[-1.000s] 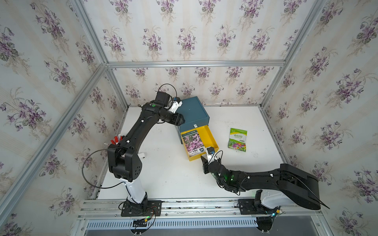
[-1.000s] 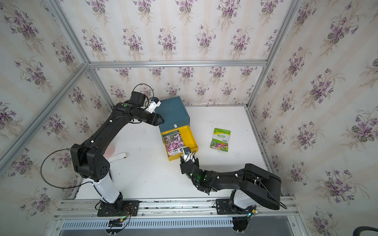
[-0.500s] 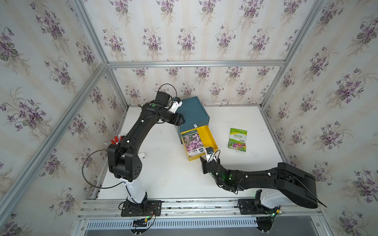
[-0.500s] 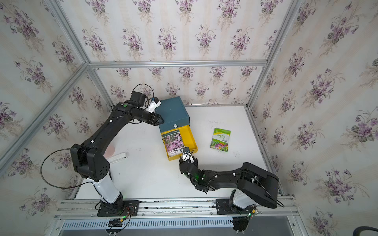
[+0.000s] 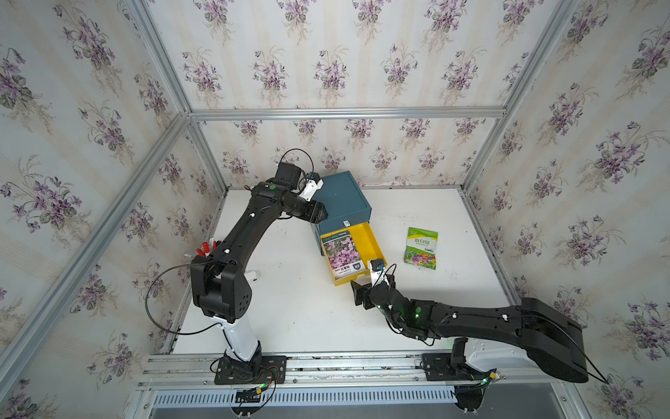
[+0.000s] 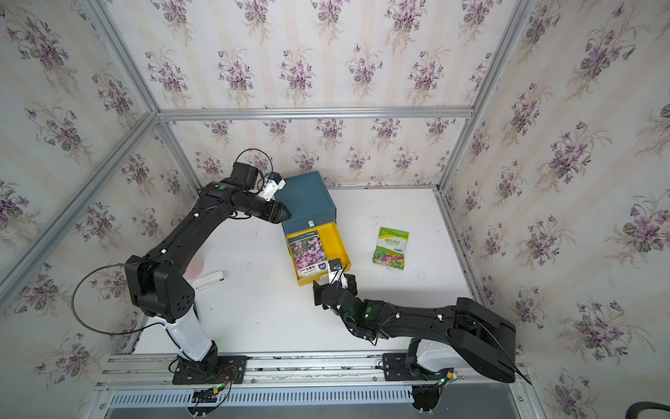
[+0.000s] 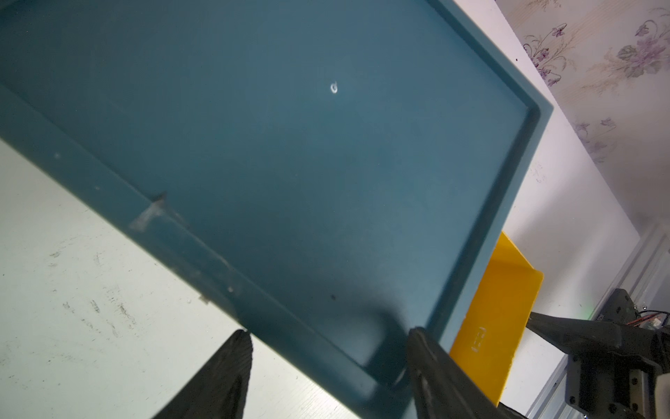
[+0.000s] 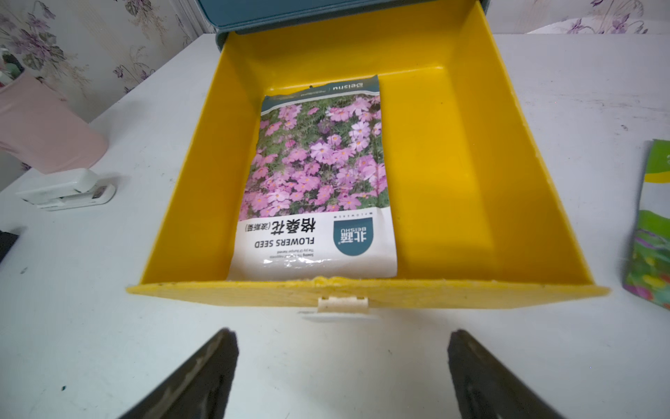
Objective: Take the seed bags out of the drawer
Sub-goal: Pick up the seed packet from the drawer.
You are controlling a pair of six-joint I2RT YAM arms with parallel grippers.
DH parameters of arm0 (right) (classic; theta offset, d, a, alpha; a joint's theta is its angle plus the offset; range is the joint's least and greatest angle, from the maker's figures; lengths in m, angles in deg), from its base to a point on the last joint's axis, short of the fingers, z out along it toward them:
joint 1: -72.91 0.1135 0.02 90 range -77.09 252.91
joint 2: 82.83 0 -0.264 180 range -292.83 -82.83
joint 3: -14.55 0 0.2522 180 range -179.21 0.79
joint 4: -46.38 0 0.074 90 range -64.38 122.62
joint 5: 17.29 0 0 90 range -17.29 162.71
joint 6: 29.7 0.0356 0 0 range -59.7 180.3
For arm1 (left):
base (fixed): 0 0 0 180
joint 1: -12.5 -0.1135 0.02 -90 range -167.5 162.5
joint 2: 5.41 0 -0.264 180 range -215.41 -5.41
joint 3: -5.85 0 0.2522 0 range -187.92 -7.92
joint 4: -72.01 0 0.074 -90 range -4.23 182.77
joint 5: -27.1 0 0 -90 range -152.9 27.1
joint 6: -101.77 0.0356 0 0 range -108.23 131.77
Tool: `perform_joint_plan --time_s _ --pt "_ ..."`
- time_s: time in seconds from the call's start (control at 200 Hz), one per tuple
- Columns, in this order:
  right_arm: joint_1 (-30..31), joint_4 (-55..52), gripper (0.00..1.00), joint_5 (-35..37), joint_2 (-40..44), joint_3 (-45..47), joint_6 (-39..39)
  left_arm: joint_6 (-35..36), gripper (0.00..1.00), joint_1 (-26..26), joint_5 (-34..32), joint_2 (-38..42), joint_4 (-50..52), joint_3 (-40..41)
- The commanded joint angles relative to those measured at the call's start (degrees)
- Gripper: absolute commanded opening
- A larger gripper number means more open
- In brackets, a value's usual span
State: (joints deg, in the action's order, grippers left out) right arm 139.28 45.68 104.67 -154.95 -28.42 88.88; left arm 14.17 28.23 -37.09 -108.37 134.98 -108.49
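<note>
The yellow drawer (image 5: 375,243) (image 8: 471,163) stands pulled out of the blue cabinet (image 5: 340,196). One seed bag (image 5: 342,254) (image 8: 319,181), grey-topped with pink blossoms, lies flat along the drawer's left side. A green-and-white seed bag (image 5: 421,248) (image 6: 391,248) rests on the table to the right. My right gripper (image 5: 369,284) (image 8: 342,332) is open just in front of the drawer's white handle tab (image 8: 343,304), with nothing between its fingers. My left gripper (image 5: 321,214) (image 7: 328,332) is clamped on the cabinet's front left corner.
A white stapler (image 6: 210,279) (image 8: 69,188) and a pink cup (image 8: 40,127) holding red pens (image 5: 206,248) sit at the table's left edge. Papered walls with metal rails enclose the table on three sides.
My right gripper's jaws have spread wide in front of the drawer. The left arm, the drawer and both bags have stayed where they were.
</note>
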Motion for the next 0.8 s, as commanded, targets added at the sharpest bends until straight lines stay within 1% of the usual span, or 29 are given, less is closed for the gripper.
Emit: perform_joint_plan --time_s 0.0,0.125,0.285,0.48,0.654,0.794 --pt "-0.1 -9.3 0.97 -3.8 3.1 -1.4 1.7 1.4 0.71 0.1 -0.7 0.1 5.0 0.5" --pt "-1.7 -14.8 0.99 -8.7 6.7 -3.9 1.2 1.3 0.71 0.1 -0.7 0.1 4.7 0.6" --pt "-7.8 -21.1 1.0 -16.5 7.1 -10.5 -1.5 0.6 0.71 0.3 -0.6 -0.5 4.6 0.0" --pt "-16.1 -25.7 1.0 -26.3 2.5 -19.9 -5.9 -2.2 0.7 0.9 -0.3 -0.6 4.2 0.6" --pt "-22.7 -29.1 1.0 -34.3 -2.5 -27.0 -7.2 -5.8 0.7 1.2 0.3 -0.2 2.8 2.6" --pt "-25.5 -32.7 1.0 -39.2 -6.5 -32.5 -8.3 -7.9 0.69 1.2 0.0 -0.1 2.3 3.4"
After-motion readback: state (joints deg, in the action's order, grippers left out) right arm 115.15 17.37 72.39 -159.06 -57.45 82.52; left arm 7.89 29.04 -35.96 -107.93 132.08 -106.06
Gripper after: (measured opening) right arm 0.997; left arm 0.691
